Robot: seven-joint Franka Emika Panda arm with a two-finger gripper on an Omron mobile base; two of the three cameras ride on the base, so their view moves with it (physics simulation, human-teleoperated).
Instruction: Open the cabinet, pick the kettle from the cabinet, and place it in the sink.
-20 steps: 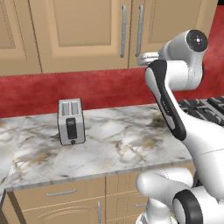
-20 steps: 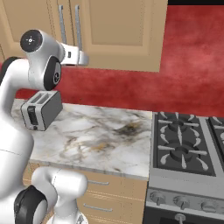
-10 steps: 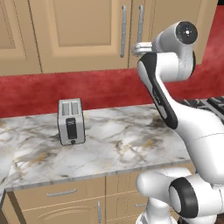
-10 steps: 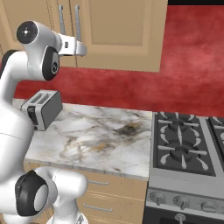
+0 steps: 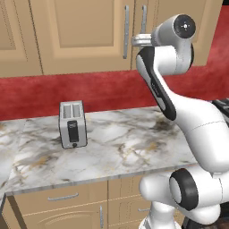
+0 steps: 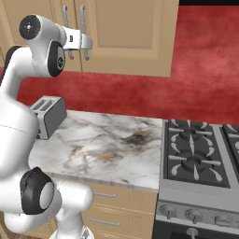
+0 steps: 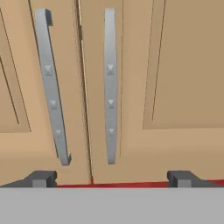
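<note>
Facing me, the cabinet (image 5: 85, 36) hangs above the marble tabletop (image 5: 116, 147), both doors shut, contents hidden. Since a moment ago the arm has swung up toward its bar handles (image 7: 110, 87). Its end effector (image 7: 111, 178), fingers spread wide and empty, hovers before them. A toaster (image 5: 72, 124) stands below.

No legible text, label, brand, number or sign on any surface.
</note>
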